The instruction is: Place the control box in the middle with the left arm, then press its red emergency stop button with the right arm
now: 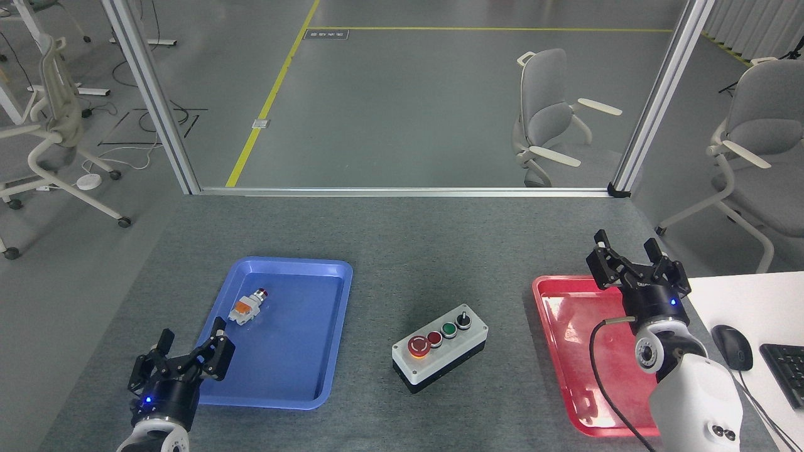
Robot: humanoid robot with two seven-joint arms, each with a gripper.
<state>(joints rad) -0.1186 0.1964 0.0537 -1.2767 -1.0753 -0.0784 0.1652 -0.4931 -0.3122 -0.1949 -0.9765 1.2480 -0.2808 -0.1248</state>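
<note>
My left gripper (pixel 188 358) hangs with its fingers spread and empty at the near-left corner of the blue tray (pixel 326 333), well apart from anything I need. The control box (pixel 441 346) sits on the bare grey tabletop (pixel 402 251) between the blue tray and the red tray (pixel 559 326), so I judge the placing step done; nothing touches its big red emergency stop button (pixel 417 346). My right gripper (pixel 629 253) hovers with fingers apart above the red tray's far-right corner, far from the box, and whether the press is made I cannot tell.
</note>
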